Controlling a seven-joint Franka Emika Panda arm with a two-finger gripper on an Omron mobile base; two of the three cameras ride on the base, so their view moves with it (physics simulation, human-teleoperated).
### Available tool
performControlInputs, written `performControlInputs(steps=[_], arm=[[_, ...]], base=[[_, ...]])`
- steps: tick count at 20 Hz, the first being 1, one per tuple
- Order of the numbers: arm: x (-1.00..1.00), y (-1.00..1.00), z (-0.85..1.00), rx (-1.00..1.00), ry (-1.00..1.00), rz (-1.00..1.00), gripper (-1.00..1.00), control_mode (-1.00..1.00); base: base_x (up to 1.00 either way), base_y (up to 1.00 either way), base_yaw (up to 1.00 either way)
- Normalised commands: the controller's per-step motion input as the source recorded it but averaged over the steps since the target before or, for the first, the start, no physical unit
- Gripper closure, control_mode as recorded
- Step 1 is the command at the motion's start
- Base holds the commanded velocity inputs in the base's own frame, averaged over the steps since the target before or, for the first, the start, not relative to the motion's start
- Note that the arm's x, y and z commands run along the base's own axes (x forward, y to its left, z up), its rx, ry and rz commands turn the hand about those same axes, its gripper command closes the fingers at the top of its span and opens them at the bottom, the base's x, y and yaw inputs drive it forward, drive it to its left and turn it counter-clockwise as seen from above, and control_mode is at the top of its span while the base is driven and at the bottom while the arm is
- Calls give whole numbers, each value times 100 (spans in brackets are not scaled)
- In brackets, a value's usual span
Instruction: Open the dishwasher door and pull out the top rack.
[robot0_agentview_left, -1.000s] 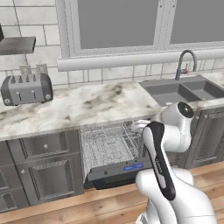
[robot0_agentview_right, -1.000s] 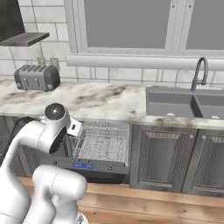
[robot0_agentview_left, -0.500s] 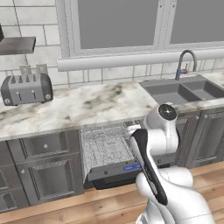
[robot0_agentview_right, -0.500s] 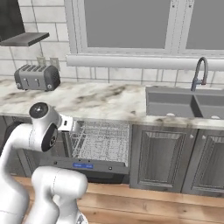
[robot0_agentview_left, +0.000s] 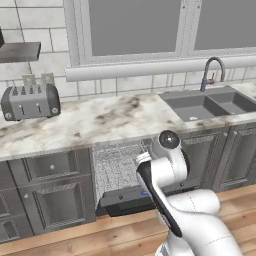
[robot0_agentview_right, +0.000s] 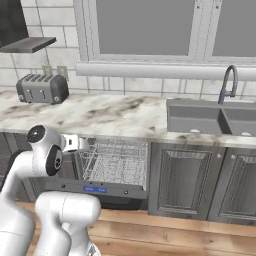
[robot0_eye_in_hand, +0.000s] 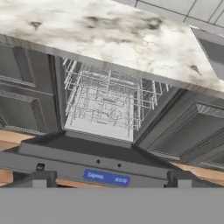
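Grey-white wire, the top rack (robot0_eye_in_hand: 105, 98) sits inside the cavity under the marble counter (robot0_eye_in_hand: 109, 39), above the dishwasher door (robot0_eye_in_hand: 98, 162), which hangs partly lowered. The gripper (robot0_agentview_right: 80, 144) hovers in front of the rack, roughly centred, jaws spread wide and empty. Best to reach in level, clamp the rack's front rail centrally, then draw straight outward.
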Motion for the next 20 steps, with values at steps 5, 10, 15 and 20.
performControlInputs(steps=[5,10,15,20], arm=[[37,22,-16,-20,0,0,-100,-100],[46,21,-16,-19,0,0,-100,-100],[52,4,-22,-14,2,0,-100,-100],[33,0,-22,-10,6,0,-100,-100]], base=[[0,0,0],[0,0,0],[0,0,0],[0,0,0]])
